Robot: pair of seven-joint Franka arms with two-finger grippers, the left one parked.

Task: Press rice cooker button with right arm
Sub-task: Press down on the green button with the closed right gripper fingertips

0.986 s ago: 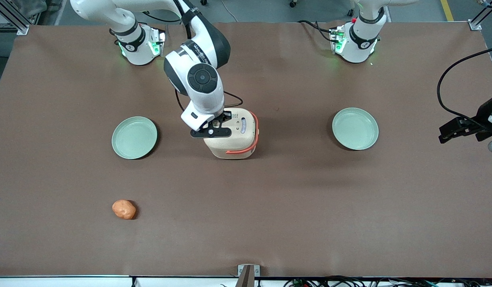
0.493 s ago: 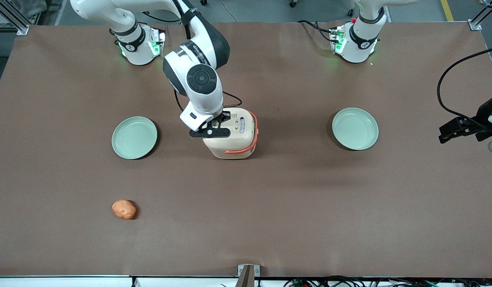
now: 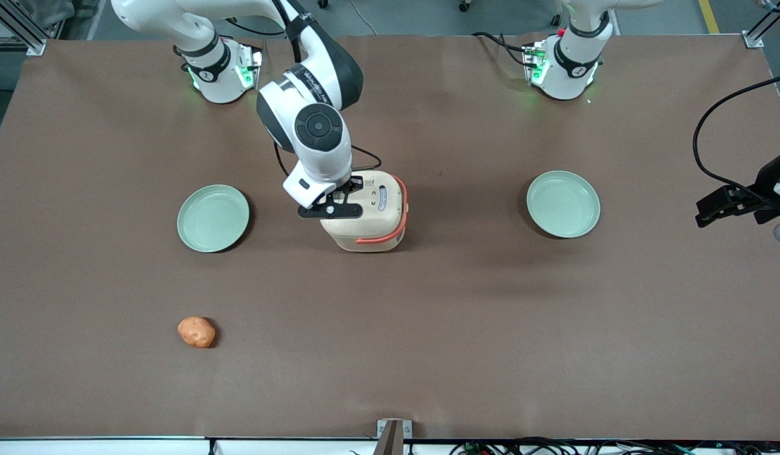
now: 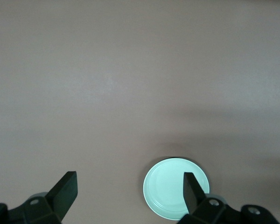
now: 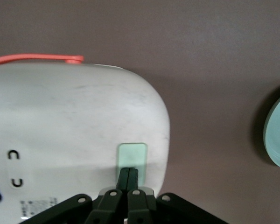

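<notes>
A wide brown table [image 3: 428, 328] spreads out on every side below the gripper [image 3: 352, 187], matte and evenly lit, with soft shadows. Along its edge farthest from the front camera runs grey floor [image 3: 428, 16] with a yellow line [image 3: 709, 16]. Aluminium frame posts [image 3: 17, 28] stand at the corners, and cables [image 3: 554, 447] trail along the nearest edge.

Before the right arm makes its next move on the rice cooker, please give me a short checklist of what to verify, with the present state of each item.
1. Gripper fingers shut together as one tip: ok.
2. Fingertips on the pale green button of the rice cooker: ok, they meet its edge in the wrist view.
3. Button actually pressed down: cannot tell.
4. Cooker upright on the table, lid closed: ok.
5. Orange handle away from the gripper: ok, it lies at the cooker's side nearer the front camera.
6. Nearest green plate apart from the arm's wrist: ok.
</notes>
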